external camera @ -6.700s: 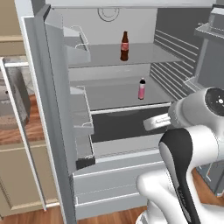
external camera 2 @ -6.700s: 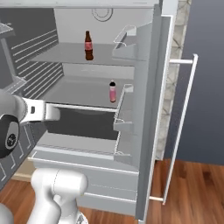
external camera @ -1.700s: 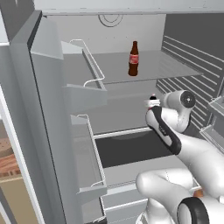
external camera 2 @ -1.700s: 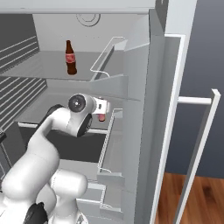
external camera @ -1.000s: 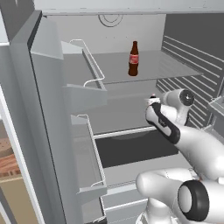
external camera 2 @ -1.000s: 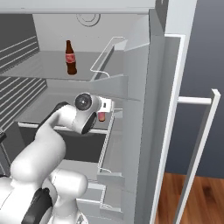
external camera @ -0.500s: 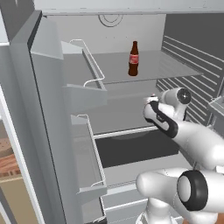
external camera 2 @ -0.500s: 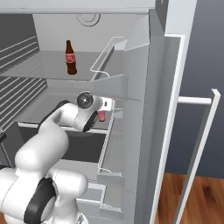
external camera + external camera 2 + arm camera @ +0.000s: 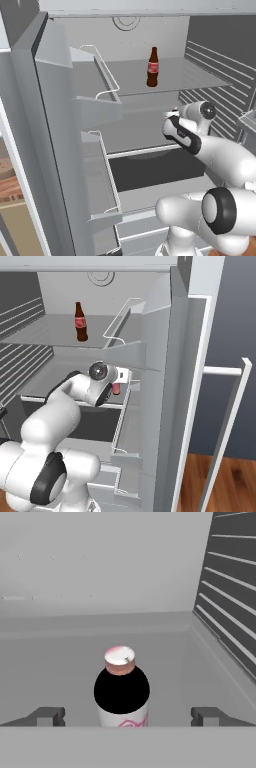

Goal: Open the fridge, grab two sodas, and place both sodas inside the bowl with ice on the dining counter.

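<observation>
The fridge (image 9: 55,125) stands open, with light-grey shelves inside. One soda (image 9: 152,67) stands upright on the upper shelf, also seen as a dark bottle with a red label (image 9: 80,322). A second soda (image 9: 121,692) stands on the middle shelf. My gripper (image 9: 129,716) is open and level with it, one fingertip on each side and neither touching. From the right, the gripper (image 9: 122,376) sits just before that bottle (image 9: 116,388). From the left, the hand (image 9: 175,127) covers it. The bowl with ice and the dining counter are out of view.
Door bins (image 9: 100,165) jut out on the left door and others (image 9: 125,421) on the right door, close beside my arm. A dark drawer (image 9: 155,170) lies under the middle shelf. A ribbed wall (image 9: 230,602) bounds the shelf on the right.
The base drove closer to the fridge several seconds ago. Over the last second the arm has reached slightly deeper toward the middle-shelf soda, and the jaws have stayed wide.
</observation>
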